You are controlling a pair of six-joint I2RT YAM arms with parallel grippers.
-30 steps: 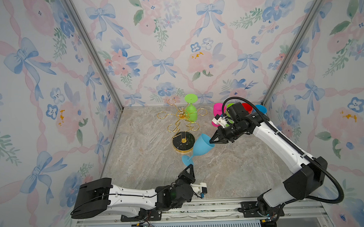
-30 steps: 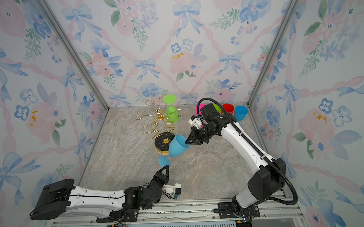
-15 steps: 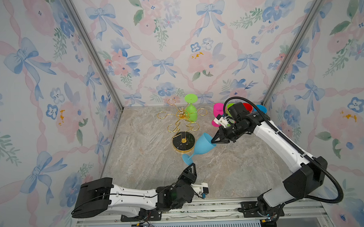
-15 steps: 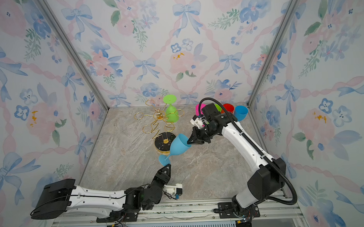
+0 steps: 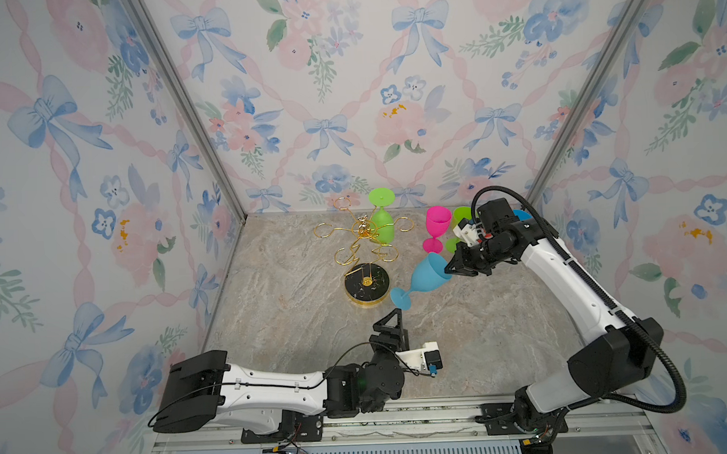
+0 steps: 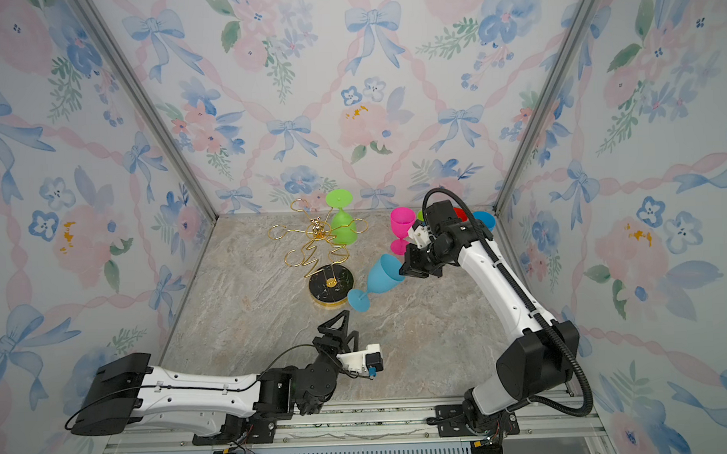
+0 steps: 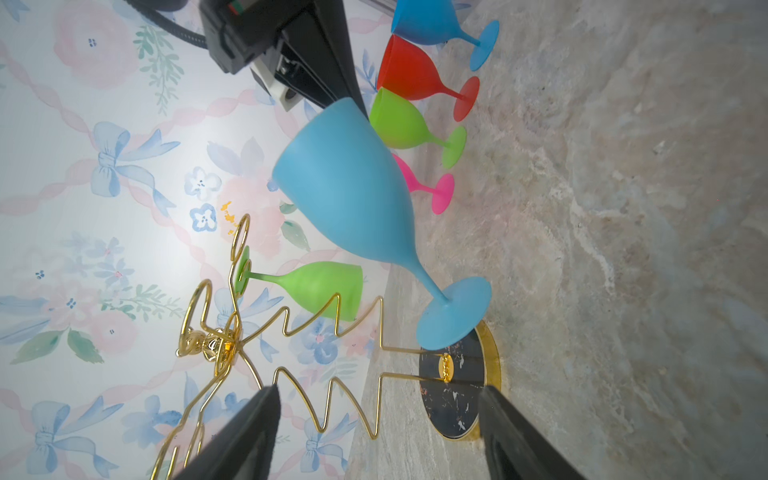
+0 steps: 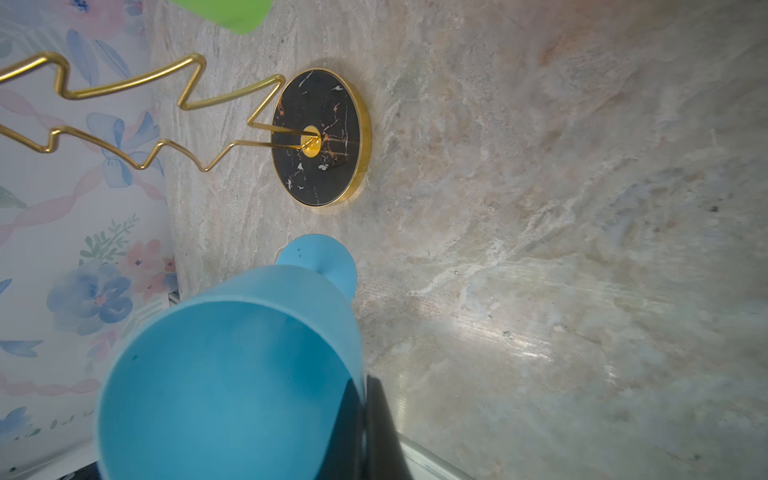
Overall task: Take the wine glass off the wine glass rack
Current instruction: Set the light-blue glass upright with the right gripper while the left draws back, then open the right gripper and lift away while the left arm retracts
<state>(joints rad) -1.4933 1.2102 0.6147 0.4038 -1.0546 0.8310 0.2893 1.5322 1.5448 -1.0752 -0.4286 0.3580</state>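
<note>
Bimanual cell at the moment after lift-off, read from 6 o'clock to 12 o'clock of the counter.

Nearest, at 6 o'clock, the left end effector stands with its jaws wide and nothing between them, aimed toward 12 o'clock.

Beyond it the blue wine glass is clear of the wire arms. It is tilted, with the rim toward 2 o'clock and the foot toward 8 o'clock. The foot lies just beside the gold-rimmed base, at the base's 4 o'clock. Whether the foot touches the counter cannot be told.

The right end effector is closed on 1 wall of the bowl at the rim, 1 finger inside and 1 outside.

At 11 o'clock stands the wine glass rack, with 1 green wine glass hanging inverted on a far arm. At 1 o'clock a cluster of upright glasses stands behind the right arm, the pink wine glass foremost.

Hazards, as judged:
1. A pinch on a single smooth wall leaves the long stem as a lever, so the glass may pivot or slip out during a fast swing.
2. A move toward 9 o'clock would drive the foot into the base. That would jolt the rack and could shake the green wine glass loose.
3. A swing toward 1 o'clock risks toppling the cluster.
4. An advance by the left end effector could strike the low foot and pry the glass from the grip.
</note>
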